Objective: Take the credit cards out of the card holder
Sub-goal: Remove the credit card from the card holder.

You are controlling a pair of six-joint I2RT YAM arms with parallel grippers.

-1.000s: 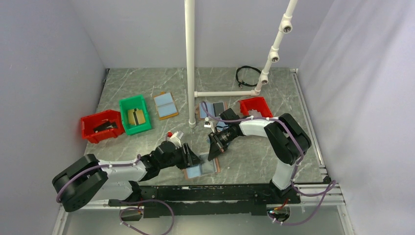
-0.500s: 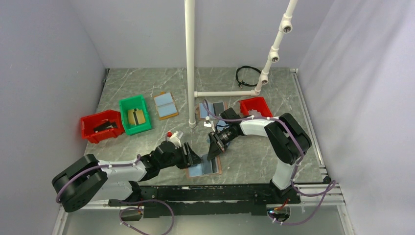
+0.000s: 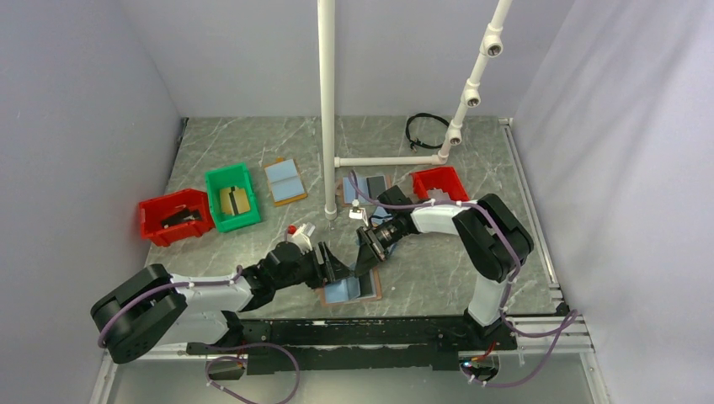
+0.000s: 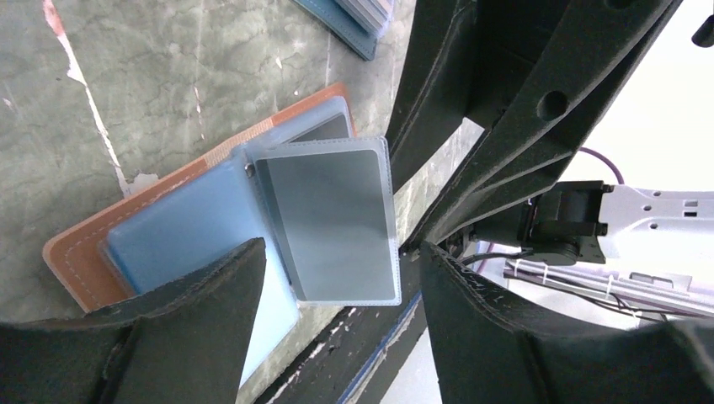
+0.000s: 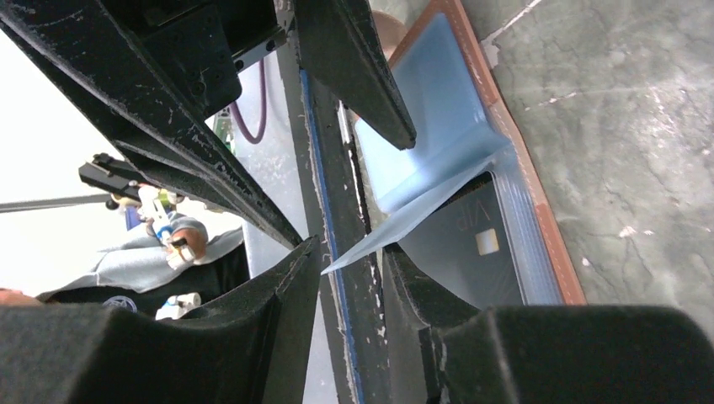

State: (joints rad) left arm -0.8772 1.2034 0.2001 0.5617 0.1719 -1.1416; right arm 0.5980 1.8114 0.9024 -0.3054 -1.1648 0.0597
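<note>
A tan-rimmed, blue-lined bifold card holder (image 4: 71, 265) showed a dark grey plastic credit card (image 4: 328, 202); the left gripper (image 4: 341, 251) at its eleven o'clock and the right gripper (image 5: 351, 250) at one o'clock stood released.

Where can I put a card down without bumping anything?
The table is bare right of the card holder, and again behind the green bin at the back left. The middle is crowded: the left gripper and right gripper meet over the holder.
</note>
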